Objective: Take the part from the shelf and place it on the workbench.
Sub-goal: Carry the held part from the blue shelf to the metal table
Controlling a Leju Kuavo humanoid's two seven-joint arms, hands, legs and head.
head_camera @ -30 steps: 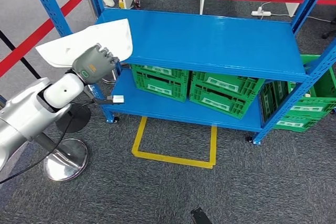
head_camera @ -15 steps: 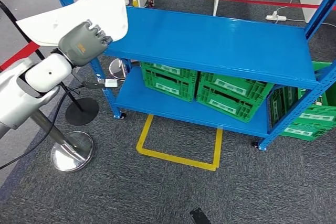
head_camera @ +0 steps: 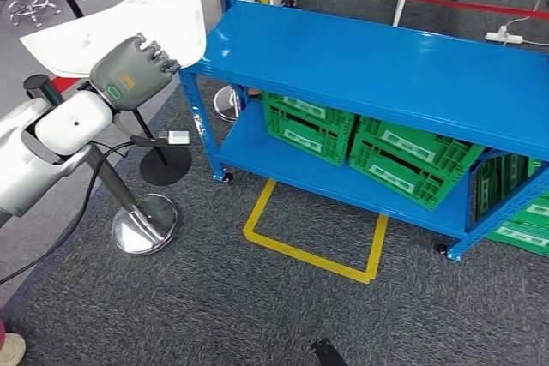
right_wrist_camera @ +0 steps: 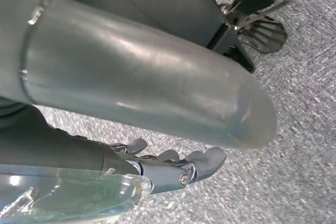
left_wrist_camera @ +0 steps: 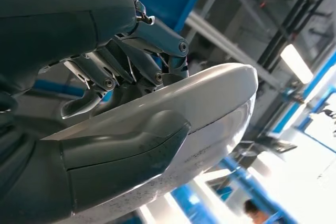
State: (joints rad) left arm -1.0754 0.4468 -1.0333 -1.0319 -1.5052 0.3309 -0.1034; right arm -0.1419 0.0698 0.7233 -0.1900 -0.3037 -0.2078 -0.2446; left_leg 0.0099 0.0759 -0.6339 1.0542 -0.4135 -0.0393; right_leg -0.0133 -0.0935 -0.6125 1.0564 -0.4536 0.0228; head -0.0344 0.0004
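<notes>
left hand holds the white part up in the air, off the shelf, just left of the shelf's top board w/ the part's near corner about over the board's left end. fingers curl over the part's near edge; in the left wrist view the thick thumb presses under the pale shell and the dark fingers clamp from the other side, so the hand is closed on it. part is a broad, thin, slightly curved white panel, roughly level. right hand hangs low over grey carpet, fingers stretched out fairly straight w/ nothing in them, prob. loose and apart, though the view is tight. green crates sit on the shelf's lower board. yellow tape rectangle on the floor in front of the shelf. chrome stand base by the left arm.
</notes>
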